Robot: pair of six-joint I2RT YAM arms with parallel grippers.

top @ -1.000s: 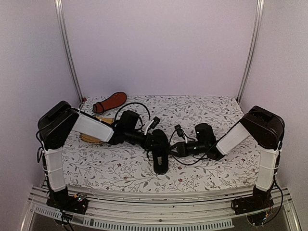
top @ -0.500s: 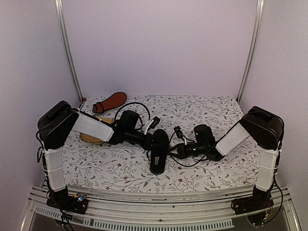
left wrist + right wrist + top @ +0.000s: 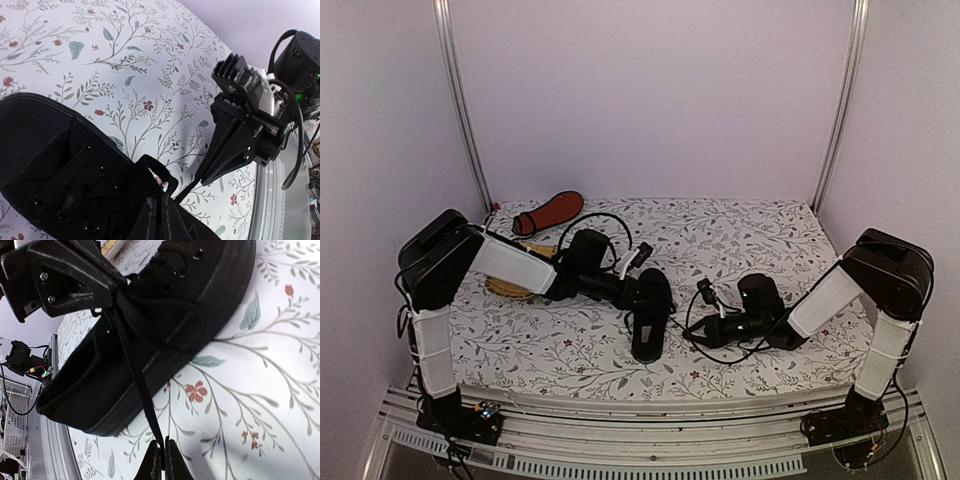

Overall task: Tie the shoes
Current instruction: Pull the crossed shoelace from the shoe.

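Observation:
One black shoe [image 3: 651, 325] lies at mid-table, heel toward the near edge. My left gripper [image 3: 648, 296] is over its laced part, shut on a loop of black lace [image 3: 165, 172]; its fingers [image 3: 150, 222] show at the bottom of the left wrist view beside the shoe [image 3: 45, 165]. My right gripper [image 3: 698, 332] is to the right of the shoe, shut on the end of a lace [image 3: 136, 365] that runs taut from the shoe [image 3: 165, 315] to its tips [image 3: 161, 458]. The second shoe [image 3: 549, 211] lies at the back left, reddish-orange sole up.
A yellow woven mat [image 3: 510, 283] lies partly under the left arm at the left. Metal frame posts [image 3: 461, 110] stand at the back corners. The right arm's cable [image 3: 715, 350] loops on the floral tablecloth [image 3: 750, 235].
My right gripper has drawn away to the right and nearer the front edge, pulling the lace out taut. The left gripper and the shoe have hardly moved.

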